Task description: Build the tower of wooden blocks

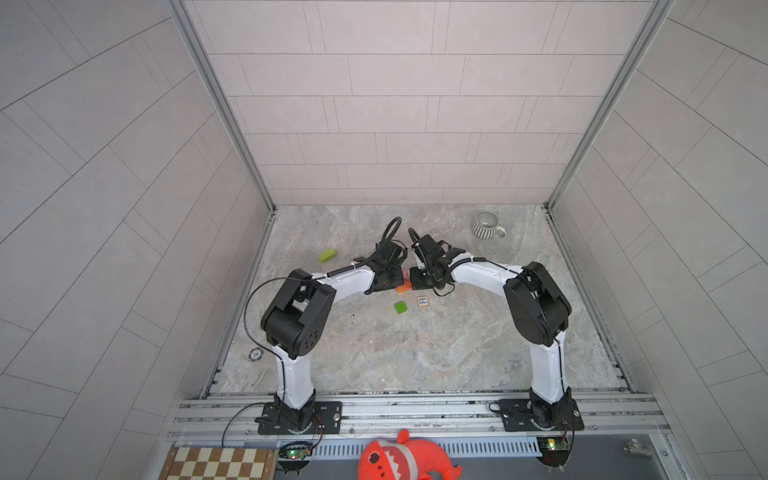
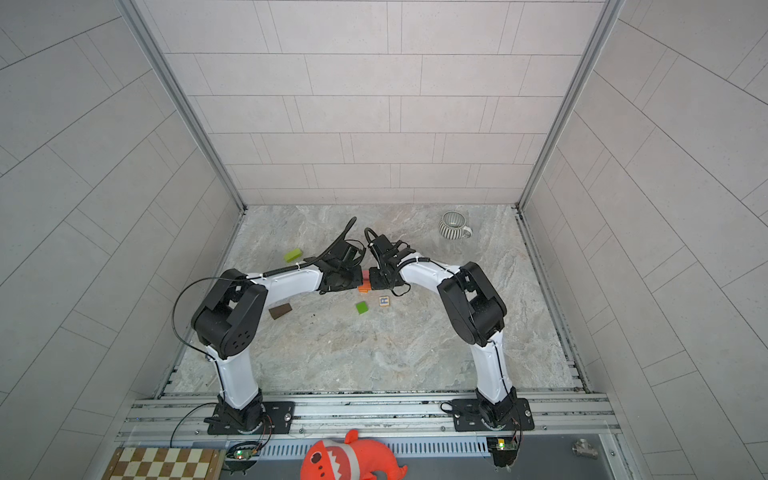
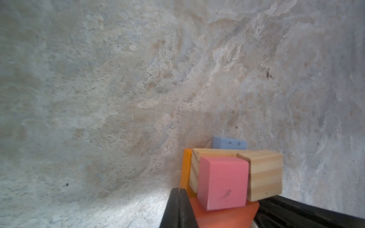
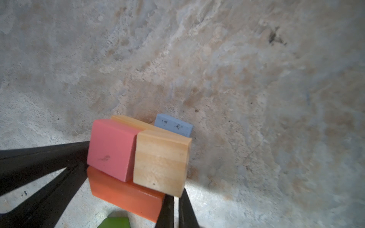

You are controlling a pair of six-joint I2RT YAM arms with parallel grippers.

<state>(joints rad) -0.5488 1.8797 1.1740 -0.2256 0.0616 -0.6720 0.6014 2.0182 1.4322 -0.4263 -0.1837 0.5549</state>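
Observation:
The wood block tower stands mid-table between both arms. A pink block (image 3: 223, 181) and a tan block (image 3: 264, 173) sit side by side on an orange block (image 4: 126, 197), with a blue block (image 4: 173, 125) behind them. The stack shows as orange (image 1: 402, 287) in both top views. My left gripper (image 3: 178, 207) is shut and empty, right beside the orange block. My right gripper (image 4: 176, 207) is shut with nothing between its fingers, at the opposite side under the tan block's corner. Whether either touches the stack I cannot tell.
Loose blocks lie around: a long green block (image 1: 327, 254), a green cube (image 1: 400, 307), a lettered block (image 1: 422, 301) and a dark brown block (image 2: 280, 310). A striped mug (image 1: 487, 225) stands at the back right. A poker chip (image 1: 256, 354) lies front left.

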